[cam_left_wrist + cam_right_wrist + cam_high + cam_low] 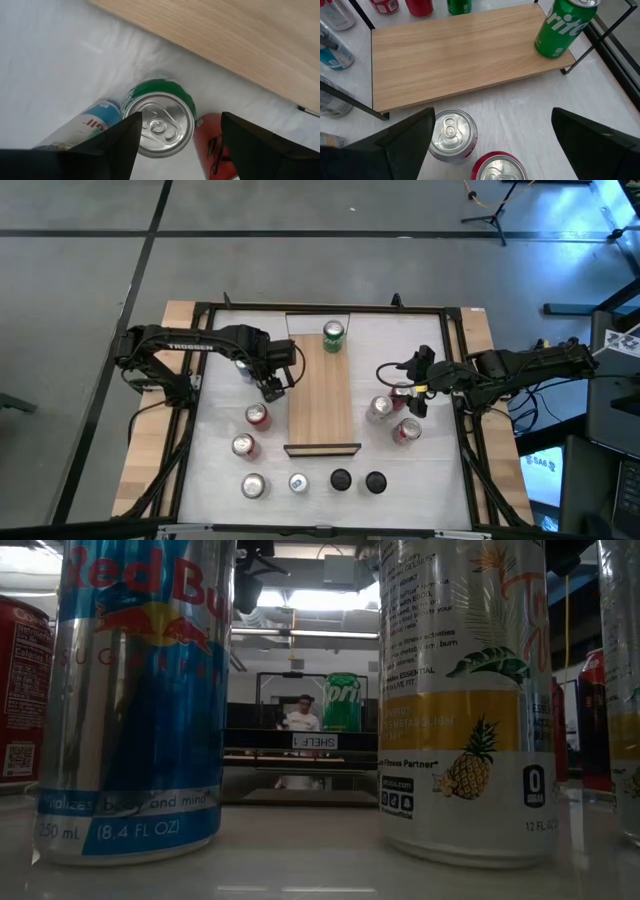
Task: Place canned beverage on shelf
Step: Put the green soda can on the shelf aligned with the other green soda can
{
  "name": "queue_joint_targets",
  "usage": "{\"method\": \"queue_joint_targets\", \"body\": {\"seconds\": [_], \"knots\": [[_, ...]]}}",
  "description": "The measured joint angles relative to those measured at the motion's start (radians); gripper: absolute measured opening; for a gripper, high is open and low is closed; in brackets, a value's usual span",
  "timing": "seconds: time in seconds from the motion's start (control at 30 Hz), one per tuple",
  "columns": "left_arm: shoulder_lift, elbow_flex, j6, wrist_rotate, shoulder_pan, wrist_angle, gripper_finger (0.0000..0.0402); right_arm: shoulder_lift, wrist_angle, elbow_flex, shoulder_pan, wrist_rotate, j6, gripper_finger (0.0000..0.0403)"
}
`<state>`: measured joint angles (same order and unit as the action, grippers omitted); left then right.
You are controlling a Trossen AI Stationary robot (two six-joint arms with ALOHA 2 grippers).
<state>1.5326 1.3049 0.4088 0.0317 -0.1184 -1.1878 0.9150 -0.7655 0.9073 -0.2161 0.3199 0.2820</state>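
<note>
**1 can shelved, the rest waiting**

Closest to the low camera stand 2 tall cans, a blue-and-silver Red Bull can (135,700) and a pale pineapple-print can (465,700), both on the white counter (225,345). Between them, far back, a green Sprite can (333,336) stands upright at the far end of the shelf (320,405), the long light-wood plank in the middle of the counter.

That Sprite can is the only drink on the plank; the remaining wood is bare. So I judge the task barely begun: 1 can placed, with about 10 others on the counter around the shelf.

The left tool (272,388) hovers beside the plank's left edge with its jaws apart and nothing between them, above a green-sided can (159,122) with a silver top that stands on the counter. A red can (215,150) stands just beside that one.

The right tool (418,402) hangs on the other side of the shelf, jaws wide apart and empty, over 2 silver-topped cans (452,136) standing near the plank's long edge.

Either tool looks poised for a next pick.
</note>
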Motion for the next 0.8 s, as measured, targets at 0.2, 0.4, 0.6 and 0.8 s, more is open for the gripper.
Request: {"method": "queue_joint_targets", "body": {"seconds": [0.2, 0.4, 0.6, 0.8], "knots": [[0.000, 0.001, -0.025, 0.003, 0.000, 0.000, 0.0261, 0.000, 0.000, 0.000, 0.000, 0.000, 0.000, 0.0395], [0.000, 0.001, -0.027, 0.008, -0.001, 0.000, 0.0261, 0.000, 0.000, 0.000, 0.000, 0.000, 0.000, 0.0395], [0.000, 0.001, -0.027, 0.007, -0.001, 0.002, 0.0261, 0.000, 0.000, 0.000, 0.000, 0.000, 0.000, 0.0395], [-0.001, 0.001, -0.027, 0.023, -0.001, 0.012, 0.0261, 0.000, 0.000, 0.000, 0.000, 0.000, 0.000, 0.0395]]}}
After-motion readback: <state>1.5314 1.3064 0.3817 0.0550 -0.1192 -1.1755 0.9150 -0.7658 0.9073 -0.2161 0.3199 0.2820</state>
